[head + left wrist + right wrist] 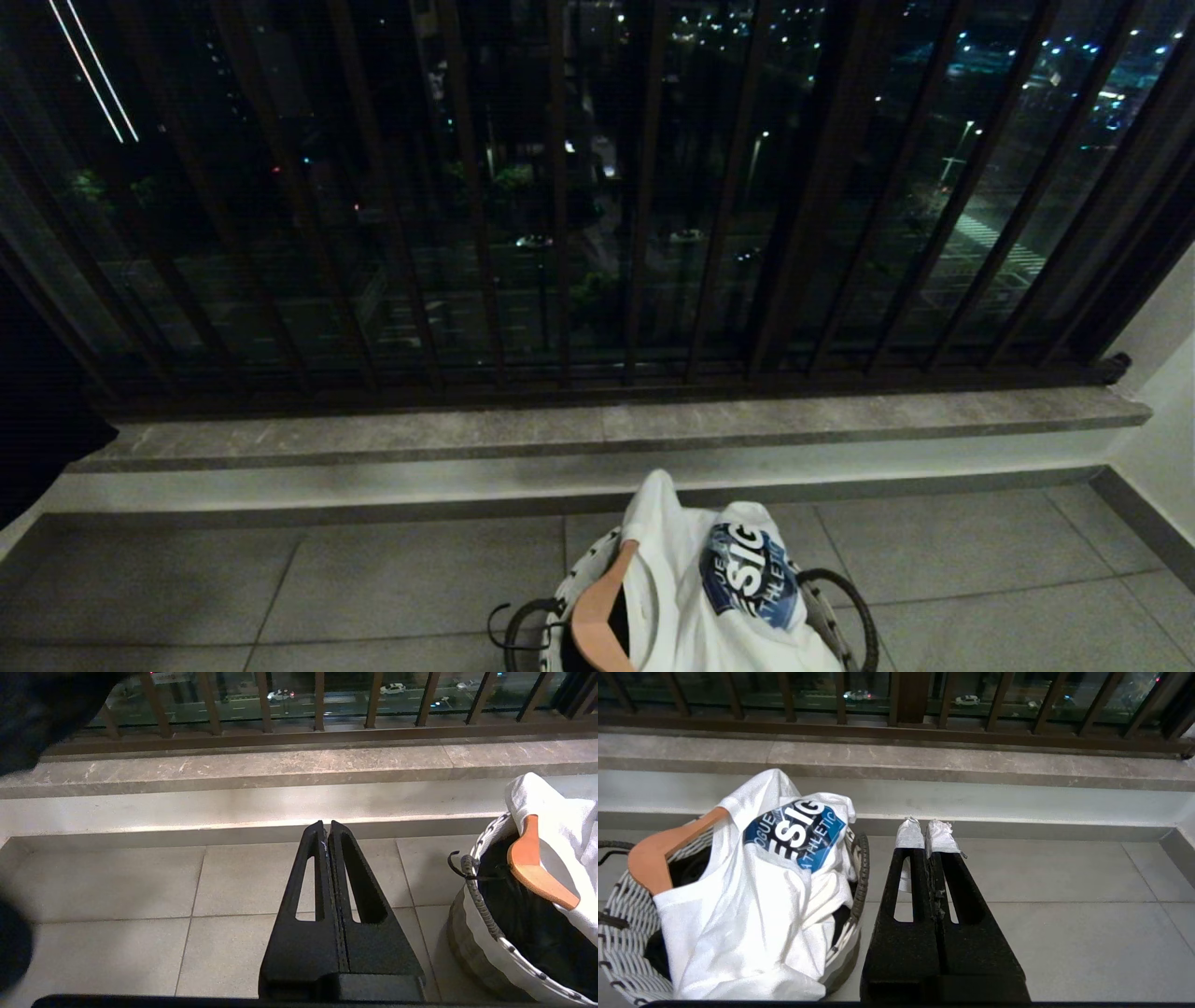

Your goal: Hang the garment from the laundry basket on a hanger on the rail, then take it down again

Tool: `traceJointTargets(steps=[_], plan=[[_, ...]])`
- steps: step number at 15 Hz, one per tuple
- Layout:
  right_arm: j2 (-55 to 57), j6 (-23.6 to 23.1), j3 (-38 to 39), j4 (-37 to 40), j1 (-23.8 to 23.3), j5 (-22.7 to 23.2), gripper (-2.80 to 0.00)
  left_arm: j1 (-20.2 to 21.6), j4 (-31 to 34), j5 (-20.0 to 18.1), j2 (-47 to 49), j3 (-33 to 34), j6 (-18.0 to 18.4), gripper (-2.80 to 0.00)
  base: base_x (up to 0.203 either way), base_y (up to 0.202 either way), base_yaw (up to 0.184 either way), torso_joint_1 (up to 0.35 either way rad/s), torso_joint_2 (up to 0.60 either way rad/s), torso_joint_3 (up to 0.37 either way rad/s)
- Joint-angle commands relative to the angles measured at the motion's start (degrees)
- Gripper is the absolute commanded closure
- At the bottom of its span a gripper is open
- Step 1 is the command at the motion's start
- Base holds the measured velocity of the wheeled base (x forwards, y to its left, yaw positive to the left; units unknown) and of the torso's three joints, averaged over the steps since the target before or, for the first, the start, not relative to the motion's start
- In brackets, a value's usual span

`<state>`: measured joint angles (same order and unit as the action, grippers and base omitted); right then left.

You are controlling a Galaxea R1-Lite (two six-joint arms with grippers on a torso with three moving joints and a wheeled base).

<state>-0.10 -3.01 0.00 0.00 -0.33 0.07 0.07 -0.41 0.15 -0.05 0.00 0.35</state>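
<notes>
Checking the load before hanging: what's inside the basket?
In the basket: a white T-shirt on a wooden hanger, over dark fabric. Anything deeper is covered.

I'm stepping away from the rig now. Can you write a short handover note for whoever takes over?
Left gripper: shut, empty, over the floor tiles beside the laundry basket.
Right gripper: shut, empty, white tape on its fingertips, on the basket's other side.
White T-shirt with blue logo lies bunched in the woven basket on the balcony floor, below the railing. Wooden hanger is already in its neck.
No clothes rail in view.
Done: nothing visible yet.
Left: lift shirt on hanger, hang it, take it down.
</notes>
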Motion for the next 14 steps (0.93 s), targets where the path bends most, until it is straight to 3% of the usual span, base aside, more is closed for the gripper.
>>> traceJointTargets(steps=[1, 14], plan=[[0.0, 0.3, 0.0, 0.0, 0.0, 0.0, 0.0, 0.0, 0.0, 0.0, 0.0, 0.1, 0.1, 0.0, 0.0, 0.0, 0.0, 0.0, 0.0, 0.0], [0.0, 0.9, 0.0, 0.0, 0.0, 0.0, 0.0, 0.0, 0.0, 0.0, 0.0, 0.1, 0.1, 0.0, 0.0, 0.0, 0.0, 0.0, 0.0, 0.0]])
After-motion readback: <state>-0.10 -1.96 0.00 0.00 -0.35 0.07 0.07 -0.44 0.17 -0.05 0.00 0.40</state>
